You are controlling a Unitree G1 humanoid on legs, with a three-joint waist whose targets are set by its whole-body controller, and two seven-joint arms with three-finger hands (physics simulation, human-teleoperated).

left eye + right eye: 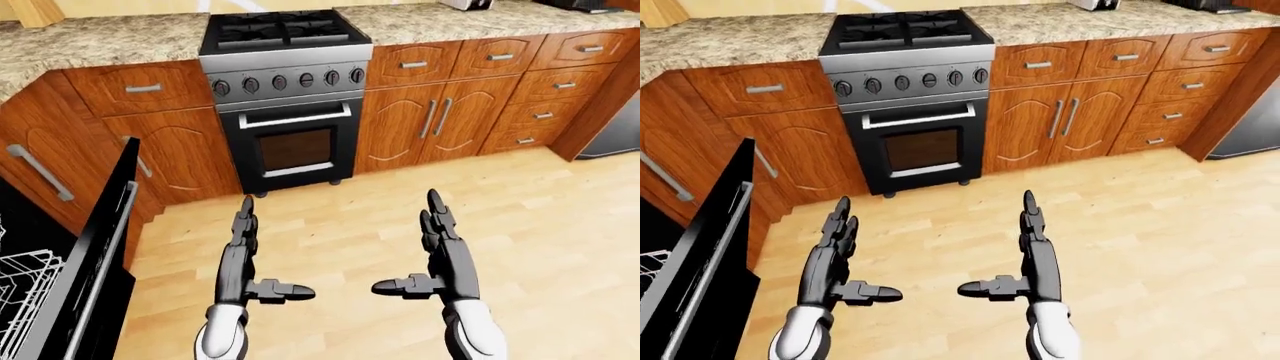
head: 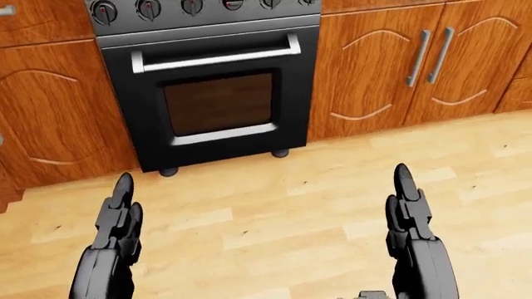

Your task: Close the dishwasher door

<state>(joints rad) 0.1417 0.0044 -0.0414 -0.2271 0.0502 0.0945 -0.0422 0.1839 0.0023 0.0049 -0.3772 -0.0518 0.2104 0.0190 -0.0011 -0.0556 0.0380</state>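
Observation:
The dishwasher door [image 1: 95, 262] is black with a grey handle bar and hangs open at the left edge of the left-eye view. A white wire rack [image 1: 22, 289] shows inside, left of the door. My left hand [image 1: 250, 255] is open, fingers stretched out, over the wooden floor to the right of the door and apart from it. My right hand [image 1: 432, 251] is open too, further right. Both hands are empty. They also show in the head view, the left [image 2: 116, 215] and the right [image 2: 409, 205].
A black and steel oven [image 1: 290, 112] with a gas hob stands ahead between wooden cabinets [image 1: 440, 112] under a granite counter [image 1: 90, 41]. Drawers [image 1: 545, 94] run along the right. A dark appliance [image 1: 615, 131] sits at the far right. Light wooden floor [image 1: 560, 240] lies around my hands.

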